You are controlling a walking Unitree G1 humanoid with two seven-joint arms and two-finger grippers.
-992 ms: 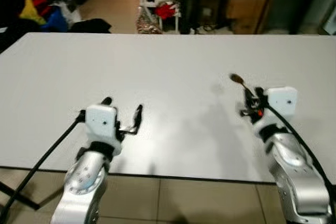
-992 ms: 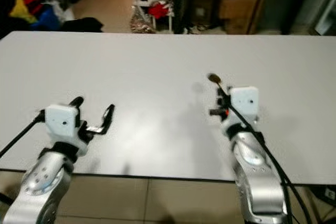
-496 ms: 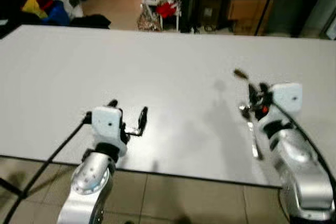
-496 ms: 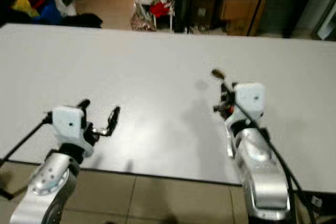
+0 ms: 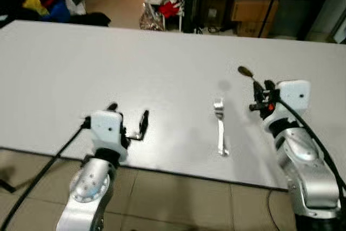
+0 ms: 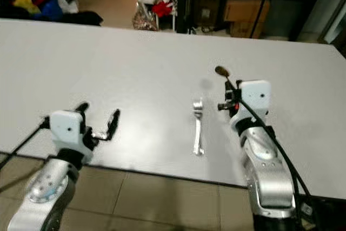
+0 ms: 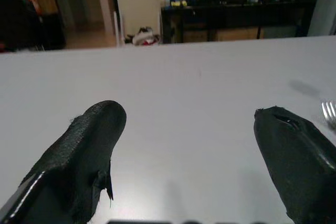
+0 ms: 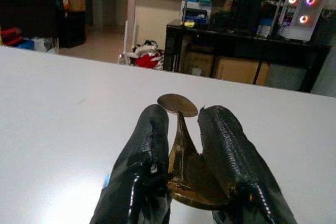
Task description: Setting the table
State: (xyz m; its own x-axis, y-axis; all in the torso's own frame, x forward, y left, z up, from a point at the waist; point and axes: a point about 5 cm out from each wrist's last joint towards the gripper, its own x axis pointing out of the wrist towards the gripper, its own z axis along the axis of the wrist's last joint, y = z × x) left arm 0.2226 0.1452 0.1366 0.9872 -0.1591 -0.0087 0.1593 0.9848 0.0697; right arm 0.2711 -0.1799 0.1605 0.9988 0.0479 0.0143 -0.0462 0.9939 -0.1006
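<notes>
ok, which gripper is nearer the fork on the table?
Right. The right gripper, shut on a spoon, hovers just right of the fork; the left gripper, open, sits well to its left.

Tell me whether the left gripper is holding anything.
No: the left gripper is open above the bare white table, with nothing between its fingers.

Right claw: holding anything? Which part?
Yes. The right claw is shut on a bronze spoon, gripped by its handle, bowl sticking out past the fingertips. The left claw is open and holds nothing.
</notes>
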